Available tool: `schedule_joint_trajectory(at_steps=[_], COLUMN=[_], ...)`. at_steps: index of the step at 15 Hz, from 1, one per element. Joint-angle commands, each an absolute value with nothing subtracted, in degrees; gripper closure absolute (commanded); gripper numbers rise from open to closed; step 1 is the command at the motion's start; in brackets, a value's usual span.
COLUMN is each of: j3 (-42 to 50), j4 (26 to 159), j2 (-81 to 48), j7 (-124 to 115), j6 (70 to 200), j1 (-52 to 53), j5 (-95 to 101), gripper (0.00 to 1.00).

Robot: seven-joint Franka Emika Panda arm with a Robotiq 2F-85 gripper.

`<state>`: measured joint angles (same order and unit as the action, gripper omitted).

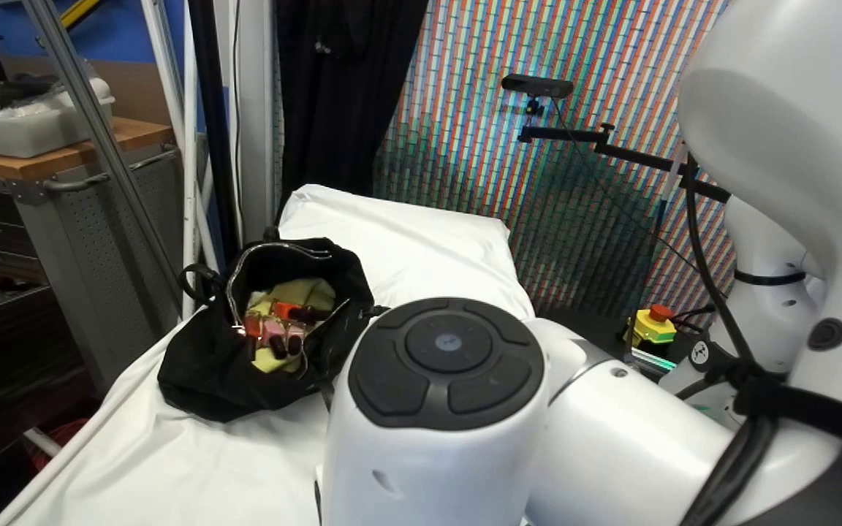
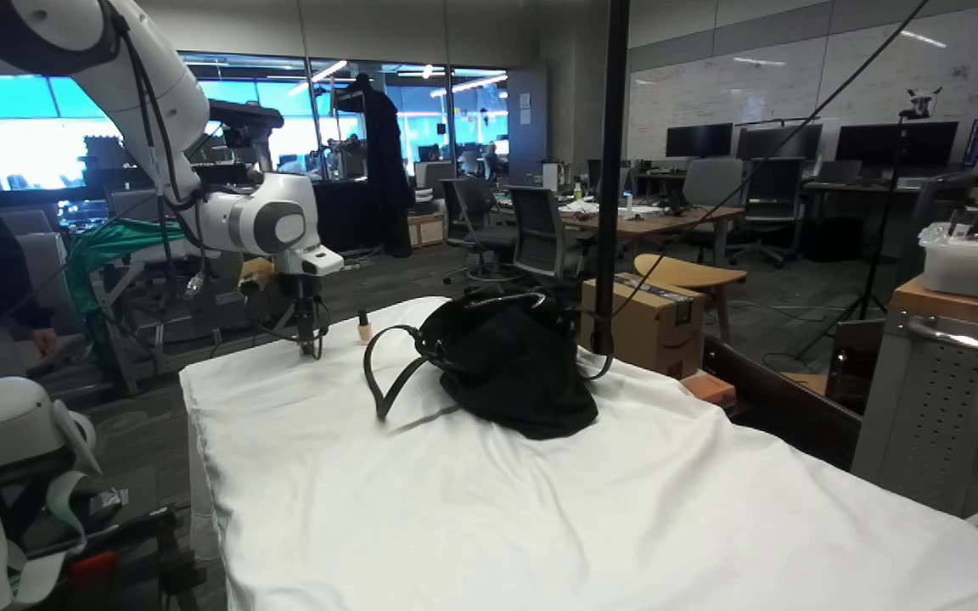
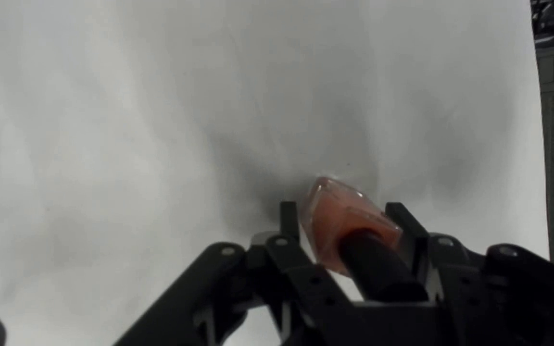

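A small clear bottle of coral-red liquid [image 3: 332,218] with a long black cap [image 3: 378,269] stands between the fingers of my gripper [image 3: 343,209] in the wrist view. Both fingers lie close against its sides, with its corner at the right pad. In an exterior view my gripper [image 2: 311,344] points down at the white-covered table, and its fingertips are too small there to show the bottle. Behind it stands a peach bottle with a black cap [image 2: 363,327]. In another exterior view the white wrist housing [image 1: 435,453] hides the gripper.
A black bag [image 1: 245,394] lies open on the white cloth [image 2: 455,526], holding several red and pink bottles [image 1: 275,332] and yellow cloth. Its strap [image 2: 383,399] loops toward the gripper. The table edge [image 3: 541,144] runs along the wrist view's right. A pole [image 2: 610,170] rises behind the bag.
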<state>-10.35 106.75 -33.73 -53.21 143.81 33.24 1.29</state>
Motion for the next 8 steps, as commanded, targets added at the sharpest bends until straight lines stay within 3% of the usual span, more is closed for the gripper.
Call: schedule_joint_trajectory(at_steps=[1, 3, 8], j3=[-10.33, -10.31, -10.32], j4=[107.79, 107.67, 107.91], j2=[-33.11, -32.99, -32.25], j7=[-53.24, -53.18, -52.87], j6=[144.90, 144.60, 144.21], j1=[33.16, 33.13, 32.71], j5=[-0.08, -0.03, -0.16], gripper=[0.73, 0.84, 0.85])
